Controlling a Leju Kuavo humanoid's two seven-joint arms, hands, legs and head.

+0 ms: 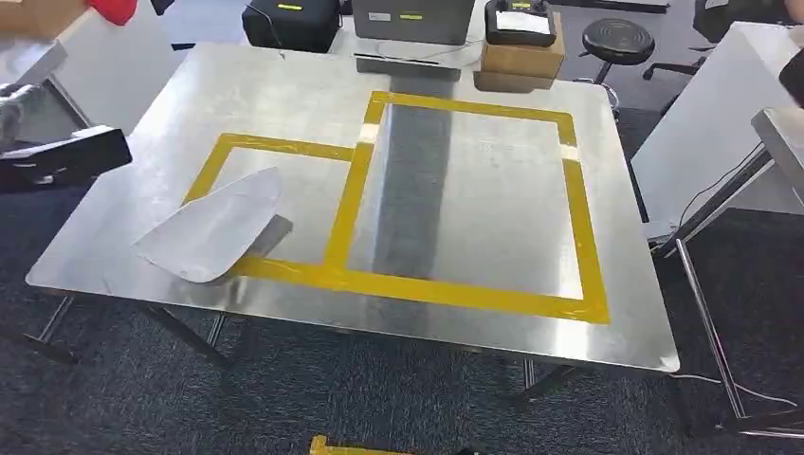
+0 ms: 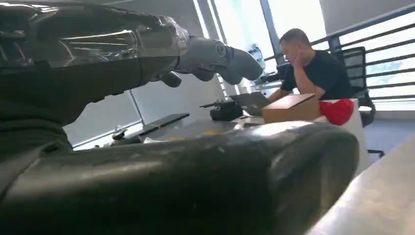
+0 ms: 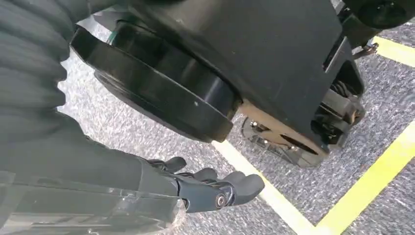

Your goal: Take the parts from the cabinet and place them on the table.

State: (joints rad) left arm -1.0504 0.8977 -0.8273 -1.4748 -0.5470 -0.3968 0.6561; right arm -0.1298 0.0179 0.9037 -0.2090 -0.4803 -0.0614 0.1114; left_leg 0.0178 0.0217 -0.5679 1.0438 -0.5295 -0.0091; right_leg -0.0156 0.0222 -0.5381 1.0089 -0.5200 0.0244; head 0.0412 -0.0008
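A grey curved sheet part (image 1: 213,227) lies on the steel table (image 1: 474,313), across the front-left corner of the left yellow-taped rectangle. My left hand (image 1: 11,106) is raised beyond the table's left edge, blurred. In the left wrist view its fingers (image 2: 215,54) stretch out straight above a long black bar (image 2: 195,181), with a gap between them. That black bar (image 1: 66,156) points toward the table. The hand is not holding it. My right hand (image 3: 215,191) hangs over the carpet with loosely bent fingers and nothing in it.
A cardboard box (image 1: 520,59), a laptop (image 1: 412,19) and a black case (image 1: 292,24) stand at the table's far edge. A stool (image 1: 618,40) and a white table (image 1: 702,123) are on the right. A person (image 2: 313,68) sits behind a box.
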